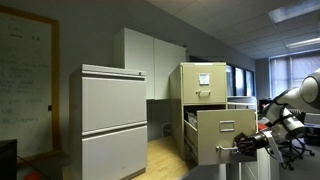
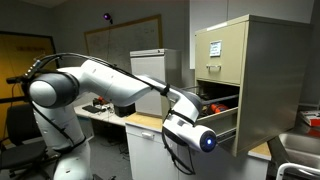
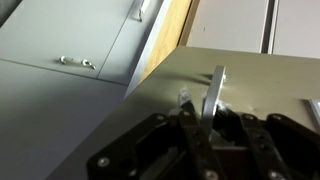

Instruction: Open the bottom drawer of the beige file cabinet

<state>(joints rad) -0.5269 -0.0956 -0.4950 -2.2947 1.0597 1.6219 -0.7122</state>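
Observation:
The beige file cabinet stands in both exterior views and has a white paper on its upper front. Its bottom drawer is pulled well out, and reddish contents show inside it. My gripper is at the drawer front, which also shows in an exterior view. In the wrist view the gripper's fingers are shut on the drawer's small silver pull, against the beige drawer front.
A wider light-grey cabinet stands beside the beige one and also shows in the wrist view. A whiteboard hangs on the wall. A desk stands behind the arm. A wooden countertop lies between the cabinets.

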